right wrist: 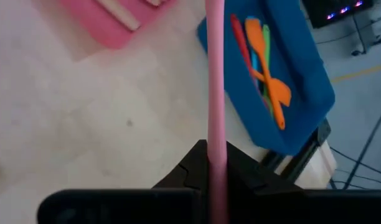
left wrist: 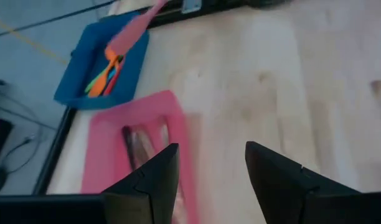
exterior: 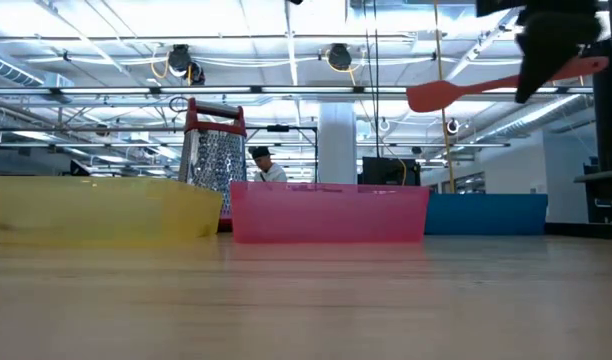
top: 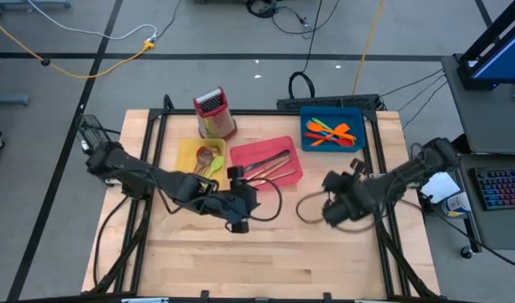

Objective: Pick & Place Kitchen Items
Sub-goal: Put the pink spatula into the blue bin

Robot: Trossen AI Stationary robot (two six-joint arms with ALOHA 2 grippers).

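**Last spatula in the air, trays nearly full**

My right gripper (right wrist: 215, 163) is clamped on the pink spatula (right wrist: 215, 74), held above the tabletop's right half, short of the blue tray (top: 331, 114) near the far edge. My left gripper (left wrist: 208, 175) hangs half open and empty by the pink tray (top: 264, 152). The bare tabletop (top: 266, 252) shows no loose utensils, so I judge only this placement remains.
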